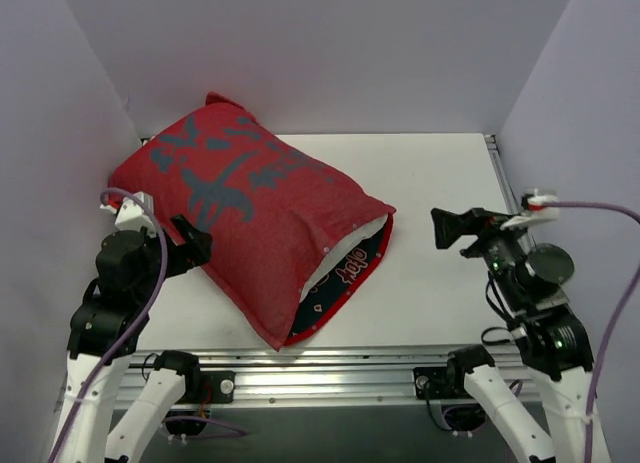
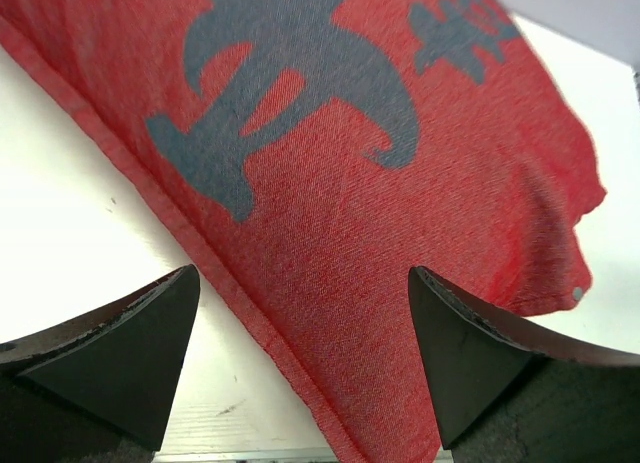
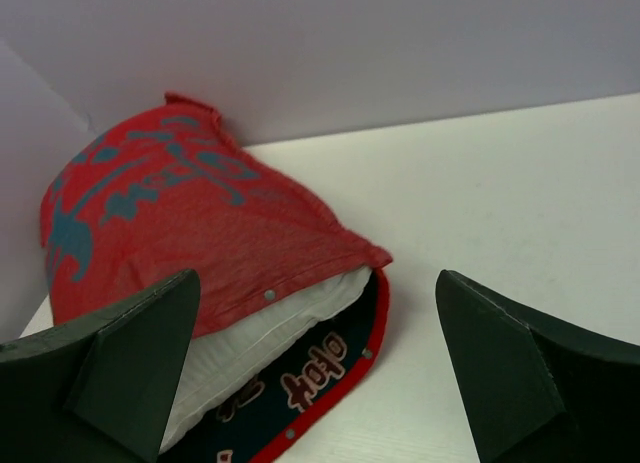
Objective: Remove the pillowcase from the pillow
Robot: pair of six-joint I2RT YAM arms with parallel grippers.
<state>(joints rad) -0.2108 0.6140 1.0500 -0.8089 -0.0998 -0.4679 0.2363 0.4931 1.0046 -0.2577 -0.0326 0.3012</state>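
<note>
Here, one pillowcase (image 1: 240,208) lies on the white table (image 1: 440,173), stretching from 10 o'clock towards 6 o'clock, with its open mouth facing 4 o'clock. One pillow (image 1: 343,255) sits inside it, a white strip of it showing at the mouth above the navy lining. Three snaps (image 3: 268,295) show in the right wrist view. Of the two grippers, the left gripper (image 1: 190,241) is at 8 o'clock, fingers wide apart just beside the cover's long edge and gripping nothing. The right gripper (image 1: 452,228) is at 3 o'clock, well apart, also spread wide and empty.
</note>
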